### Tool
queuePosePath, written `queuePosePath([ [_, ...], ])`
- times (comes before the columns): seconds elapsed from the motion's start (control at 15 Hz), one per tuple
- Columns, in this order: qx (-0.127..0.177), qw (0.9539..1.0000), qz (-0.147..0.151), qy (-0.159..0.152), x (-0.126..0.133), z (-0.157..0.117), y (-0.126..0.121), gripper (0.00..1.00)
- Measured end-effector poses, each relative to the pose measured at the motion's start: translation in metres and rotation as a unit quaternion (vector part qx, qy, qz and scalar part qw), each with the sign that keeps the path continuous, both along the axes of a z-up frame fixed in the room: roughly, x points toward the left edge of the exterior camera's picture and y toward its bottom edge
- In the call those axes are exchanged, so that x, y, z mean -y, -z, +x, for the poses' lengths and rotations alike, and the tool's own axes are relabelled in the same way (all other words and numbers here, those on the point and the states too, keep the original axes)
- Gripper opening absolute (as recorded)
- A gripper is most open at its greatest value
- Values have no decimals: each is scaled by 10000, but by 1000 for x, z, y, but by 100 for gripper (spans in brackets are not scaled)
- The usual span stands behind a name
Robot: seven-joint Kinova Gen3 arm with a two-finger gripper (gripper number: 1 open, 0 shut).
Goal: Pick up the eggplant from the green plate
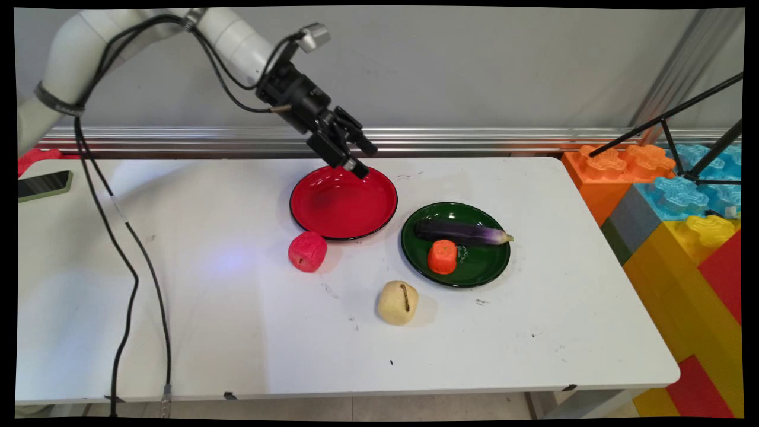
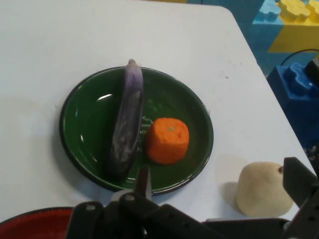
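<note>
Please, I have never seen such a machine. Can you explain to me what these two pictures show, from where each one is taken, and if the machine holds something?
The machine is a white robot arm ending in a black gripper with two fingers. The wide picture comes from a fixed camera above the white table. The other comes from a camera on the hand itself, looking along the gripper.

The gripper hangs over the far rim of an empty red plate. It is open and holds nothing.

A green plate carries a purple eggplant and an orange piece. A red piece and a pale yellow piece lie on the table.
</note>
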State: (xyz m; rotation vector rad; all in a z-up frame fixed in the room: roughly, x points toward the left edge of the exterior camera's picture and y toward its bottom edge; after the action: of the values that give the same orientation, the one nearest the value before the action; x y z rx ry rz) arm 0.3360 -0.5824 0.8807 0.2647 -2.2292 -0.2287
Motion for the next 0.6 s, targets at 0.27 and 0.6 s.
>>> queuePosePath([
  [0.27, 90, 9998, 20, 160, 6, -26, 14, 100],
  [0.6, 159, 9993, -45, 344, 19, -66, 32, 100],
])
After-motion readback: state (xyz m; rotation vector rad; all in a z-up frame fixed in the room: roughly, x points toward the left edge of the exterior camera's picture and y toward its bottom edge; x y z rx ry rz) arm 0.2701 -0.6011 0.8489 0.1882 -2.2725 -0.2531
